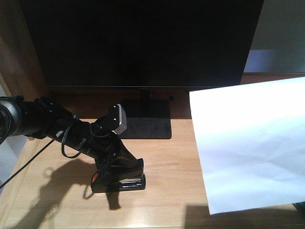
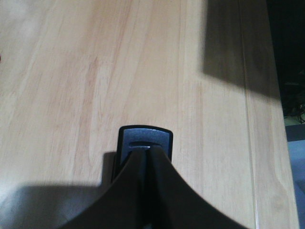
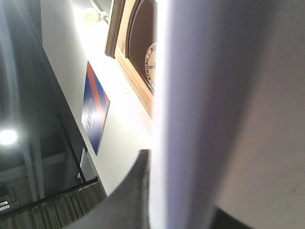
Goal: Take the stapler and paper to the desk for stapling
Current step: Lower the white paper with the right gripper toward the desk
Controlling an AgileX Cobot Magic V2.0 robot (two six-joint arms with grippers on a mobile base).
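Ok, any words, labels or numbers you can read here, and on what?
None can be read.
On the blue-and-red poster: print too blurred.
On the round emblem in the wooden frame: rim lettering too small, half hidden by the paper.
On the stapler and monitor: no markings visible.

stapler (image 1: 125,179) on desk (image 1: 167,200), monitor (image 1: 143,43) behind it, paper (image 1: 248,143) at right

The light wood-grain desk (image 1: 176,162) bears the black stapler (image 1: 132,177) and, further back, a monitor's flat black base (image 1: 145,123)
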